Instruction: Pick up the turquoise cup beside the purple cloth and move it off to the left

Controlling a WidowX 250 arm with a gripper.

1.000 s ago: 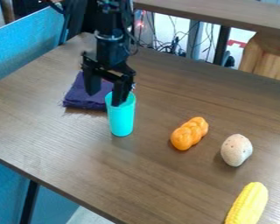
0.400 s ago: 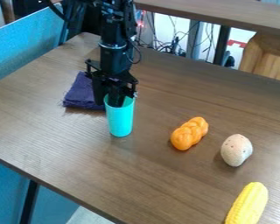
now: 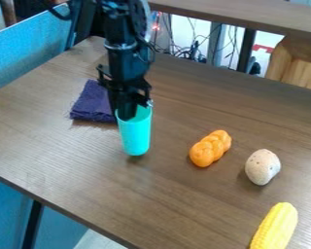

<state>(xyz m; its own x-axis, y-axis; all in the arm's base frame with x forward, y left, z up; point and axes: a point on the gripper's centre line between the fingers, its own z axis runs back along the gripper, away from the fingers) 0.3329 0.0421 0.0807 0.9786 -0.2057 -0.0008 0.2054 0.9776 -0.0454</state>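
Cup: turq., tall, open-top.

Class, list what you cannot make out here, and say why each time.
All in the camera view:
- Inside of the turquoise cup: hidden by its wall and the gripper.
- Right part of the purple cloth: behind gripper and cup.
- Lower end of the corn: cut off by the bottom edge.
- Upper part of the arm: beyond the top edge.

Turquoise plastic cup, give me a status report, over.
Black two-finger tool at the cup's mouth, partly inside. Cup roughly upright; grip unclear. Folded dark purple cloth close behind, glossy orange braided toy off to the side.
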